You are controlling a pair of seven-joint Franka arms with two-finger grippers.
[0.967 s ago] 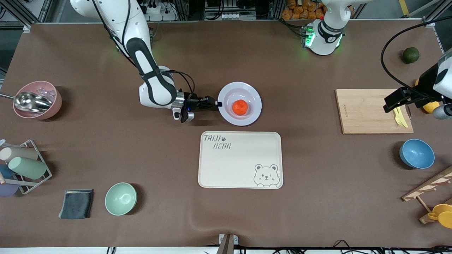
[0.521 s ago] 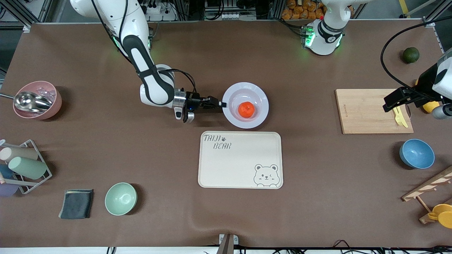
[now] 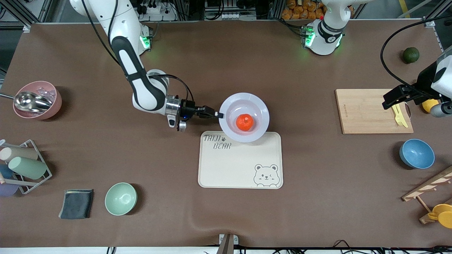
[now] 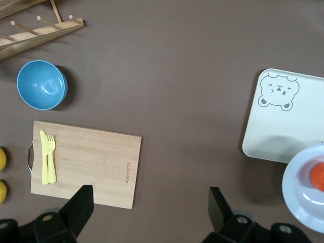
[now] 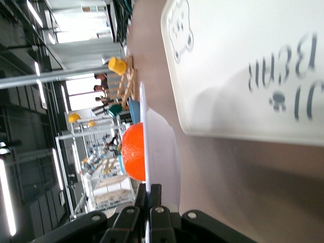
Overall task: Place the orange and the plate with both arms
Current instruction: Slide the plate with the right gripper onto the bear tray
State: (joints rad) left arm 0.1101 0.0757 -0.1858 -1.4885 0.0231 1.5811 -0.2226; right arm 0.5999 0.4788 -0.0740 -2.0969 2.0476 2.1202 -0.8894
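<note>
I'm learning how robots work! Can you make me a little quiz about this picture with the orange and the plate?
1. True or false: the orange sits on the plate.
2. Which gripper holds the plate's rim? A) the left gripper B) the right gripper C) neither
3. Fill in: the plate's edge hangs over the cream ____ with the bear on it.

Key:
1. True.
2. B. The right gripper is shut on the rim, while the left gripper waits open above the cutting board.
3. Tray.
</note>
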